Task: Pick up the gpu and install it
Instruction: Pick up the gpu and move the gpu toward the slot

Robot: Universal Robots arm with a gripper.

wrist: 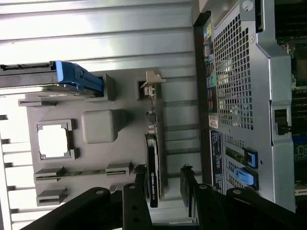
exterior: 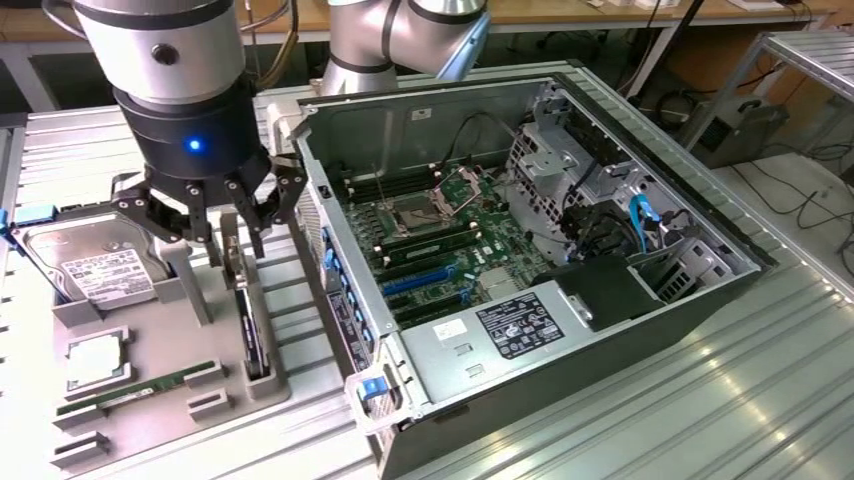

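The gpu [exterior: 248, 330] is a thin black card standing on edge in a slot of the grey holder tray [exterior: 160, 320], its silver bracket end toward the back. My gripper [exterior: 230, 235] hangs just above it, open, with a finger on each side of the card's upper edge. In the wrist view the gpu [wrist: 152, 167] runs between the two dark fingers [wrist: 136, 194], closer to one of them, with a gap on the other side. My gripper [wrist: 163, 187] does not visibly press on the card.
The open computer case [exterior: 627, 300] lies at the exterior view's right, with its motherboard and blue slots [exterior: 420, 280] exposed. The tray also carries a silver hard drive [exterior: 94, 270], a processor [exterior: 94, 360] and a green memory stick [exterior: 134, 392]. A ribbed metal table [exterior: 747, 400] lies beneath everything.
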